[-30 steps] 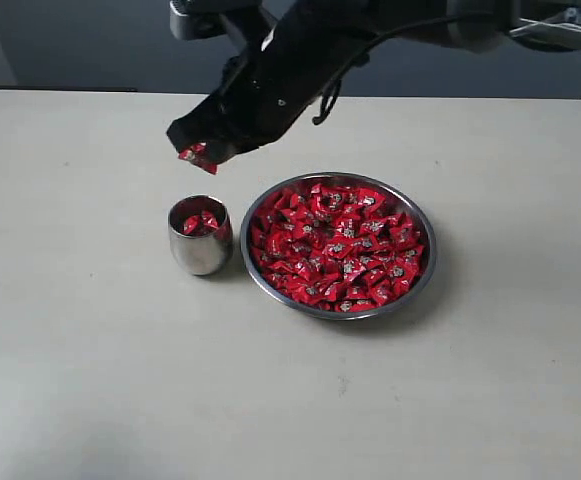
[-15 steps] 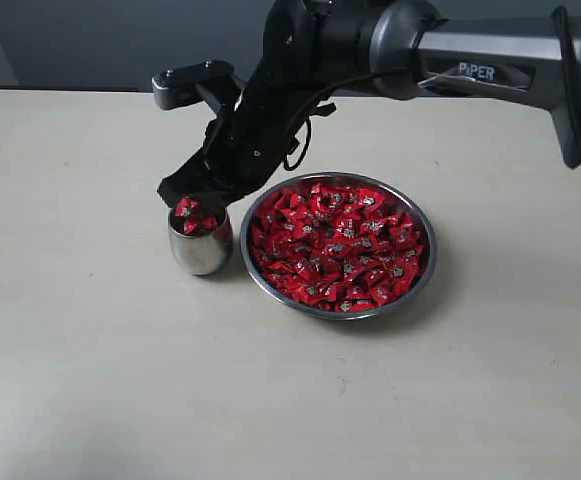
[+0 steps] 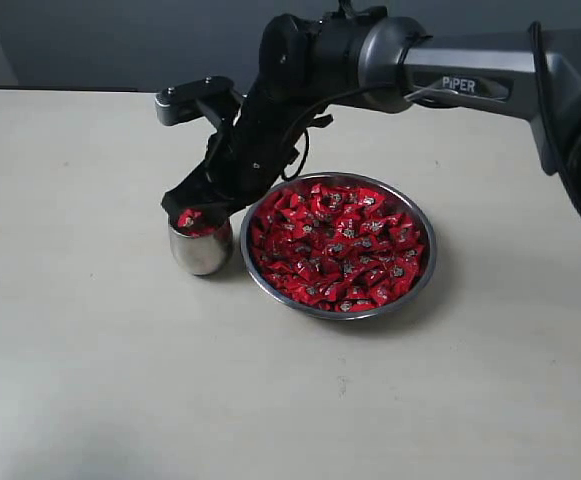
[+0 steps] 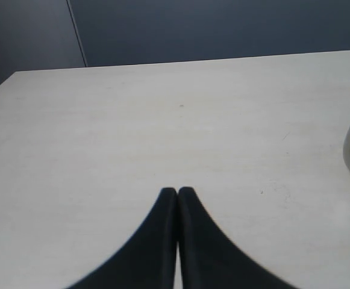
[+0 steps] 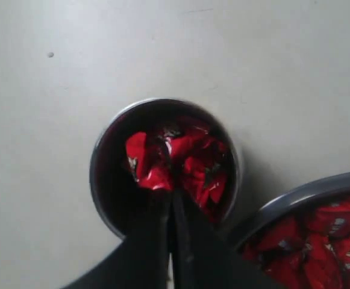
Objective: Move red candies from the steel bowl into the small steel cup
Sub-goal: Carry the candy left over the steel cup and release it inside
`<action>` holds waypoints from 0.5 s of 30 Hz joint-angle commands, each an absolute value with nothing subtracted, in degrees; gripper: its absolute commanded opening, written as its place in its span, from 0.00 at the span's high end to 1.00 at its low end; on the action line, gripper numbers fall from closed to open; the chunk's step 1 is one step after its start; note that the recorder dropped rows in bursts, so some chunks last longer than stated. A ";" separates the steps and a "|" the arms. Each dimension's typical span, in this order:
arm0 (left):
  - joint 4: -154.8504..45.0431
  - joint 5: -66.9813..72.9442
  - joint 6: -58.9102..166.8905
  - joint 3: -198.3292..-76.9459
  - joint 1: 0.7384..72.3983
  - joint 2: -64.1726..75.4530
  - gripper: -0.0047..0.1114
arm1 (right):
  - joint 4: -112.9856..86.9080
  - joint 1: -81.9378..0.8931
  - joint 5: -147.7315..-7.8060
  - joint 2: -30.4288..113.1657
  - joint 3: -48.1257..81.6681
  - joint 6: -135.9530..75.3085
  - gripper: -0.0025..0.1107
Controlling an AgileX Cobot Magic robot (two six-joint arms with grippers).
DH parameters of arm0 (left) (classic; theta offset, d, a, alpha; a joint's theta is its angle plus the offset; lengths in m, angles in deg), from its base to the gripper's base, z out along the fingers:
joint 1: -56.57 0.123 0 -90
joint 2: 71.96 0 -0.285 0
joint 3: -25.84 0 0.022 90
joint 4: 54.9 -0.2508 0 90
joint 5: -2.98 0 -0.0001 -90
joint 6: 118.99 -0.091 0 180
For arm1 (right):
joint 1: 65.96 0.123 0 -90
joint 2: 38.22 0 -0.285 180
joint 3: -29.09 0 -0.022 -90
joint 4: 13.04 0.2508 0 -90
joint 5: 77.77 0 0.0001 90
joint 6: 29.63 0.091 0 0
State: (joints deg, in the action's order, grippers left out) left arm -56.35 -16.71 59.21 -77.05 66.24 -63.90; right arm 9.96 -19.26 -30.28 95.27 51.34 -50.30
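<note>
We hold a red candy (image 5: 154,177) clamped in our right gripper (image 3: 194,211) at the small steel cup (image 3: 200,253) mouth for dropping; left gripper (image 4: 178,192) shut, empty.

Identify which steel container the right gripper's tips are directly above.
The small steel cup, the narrow tumbler beside the wide steel bowl. The right gripper, shut on a red candy, sits at the cup's mouth.

Right gripper (image 3: 188,215) blocks small steel cup (image 3: 200,253) mouth; steel bowl (image 3: 342,316) crowds 1 side; table (image 3: 90,350) open elsewhere.
</note>
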 commanded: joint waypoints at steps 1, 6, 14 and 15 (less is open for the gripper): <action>-56.46 -16.16 59.33 -76.95 66.34 -64.17 0.96 | 9.24 -18.14 -29.95 95.12 51.78 -50.46 0.99; -56.46 -16.16 59.33 -76.95 66.34 -64.17 0.96 | 8.85 -17.18 -28.80 95.12 51.78 -50.46 0.99; -56.46 -16.16 59.33 -76.95 66.34 -64.17 0.96 | 8.04 -17.18 -30.02 95.12 51.78 -50.46 0.99; -56.46 -16.16 59.33 -76.95 66.34 -64.17 0.96 | 8.04 -17.18 -30.29 95.12 51.78 -50.46 0.99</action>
State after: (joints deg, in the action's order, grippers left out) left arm -56.35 -16.71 59.21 -77.05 66.24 -63.90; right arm 8.53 -17.26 -29.55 95.27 51.34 -50.20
